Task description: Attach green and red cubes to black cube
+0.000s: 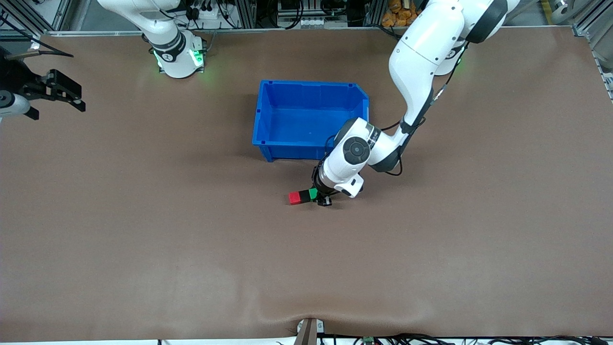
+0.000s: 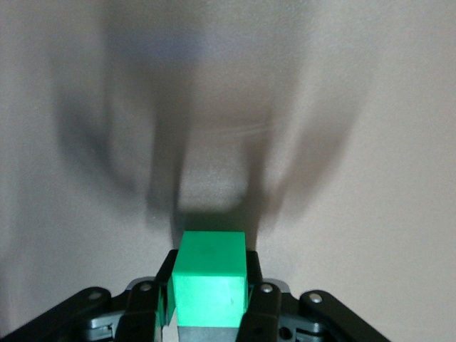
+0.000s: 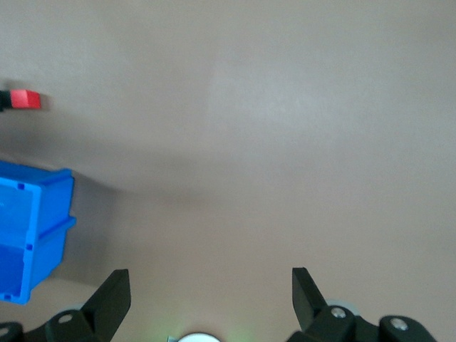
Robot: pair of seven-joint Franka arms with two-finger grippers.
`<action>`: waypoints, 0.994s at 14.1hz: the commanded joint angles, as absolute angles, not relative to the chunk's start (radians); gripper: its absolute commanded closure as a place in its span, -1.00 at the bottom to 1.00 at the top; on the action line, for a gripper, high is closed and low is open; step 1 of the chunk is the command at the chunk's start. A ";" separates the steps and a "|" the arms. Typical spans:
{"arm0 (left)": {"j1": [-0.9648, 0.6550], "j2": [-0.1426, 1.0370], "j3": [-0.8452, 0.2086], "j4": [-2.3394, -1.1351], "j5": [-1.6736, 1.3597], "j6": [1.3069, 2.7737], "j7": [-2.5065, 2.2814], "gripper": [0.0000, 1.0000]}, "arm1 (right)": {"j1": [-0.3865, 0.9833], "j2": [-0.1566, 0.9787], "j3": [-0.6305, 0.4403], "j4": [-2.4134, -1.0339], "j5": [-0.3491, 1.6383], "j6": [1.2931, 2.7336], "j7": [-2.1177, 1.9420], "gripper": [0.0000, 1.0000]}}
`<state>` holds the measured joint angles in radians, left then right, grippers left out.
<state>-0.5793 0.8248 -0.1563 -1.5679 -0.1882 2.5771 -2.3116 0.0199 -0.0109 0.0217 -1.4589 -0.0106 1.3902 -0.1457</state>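
Observation:
My left gripper [image 1: 322, 198] is shut on the bright green cube [image 1: 312, 193], low over the table just nearer the front camera than the blue bin. In the left wrist view the green cube [image 2: 210, 278] fills the gap between the black fingers [image 2: 265, 313]. In the front view a small black cube [image 1: 305, 197] sits against the green one, and the red cube [image 1: 295, 198] sits against the black one, all in one row. The red cube also shows in the right wrist view [image 3: 27, 100]. My right gripper [image 1: 76, 98] is open and empty, and is moving at the right arm's end of the table [image 3: 210, 292].
An empty blue bin [image 1: 311, 85] stands in the middle of the brown table, farther from the front camera than the cubes; its corner shows in the right wrist view [image 3: 35, 235]. The left arm's wrist [image 1: 357, 148] hangs over the bin's near corner.

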 commanded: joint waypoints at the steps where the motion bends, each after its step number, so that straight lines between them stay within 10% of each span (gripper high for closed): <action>1: -0.614 0.824 -0.144 -1.621 -0.196 2.582 -2.335 -0.98 | 0.003 0.014 0.031 -1.392 -0.076 1.365 -0.152 -1.00; 14: -0.465 0.643 -0.066 -1.427 0.061 2.286 -2.087 -1.00 | -0.005 0.009 -0.034 -1.401 -0.021 1.322 -0.150 -1.00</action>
<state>-0.5002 0.7039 -0.0672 -1.4068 0.0433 2.3072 -2.2106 0.0052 -0.0005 -0.0393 -1.4250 -0.0405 1.3420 -0.1463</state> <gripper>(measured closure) 0.000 0.000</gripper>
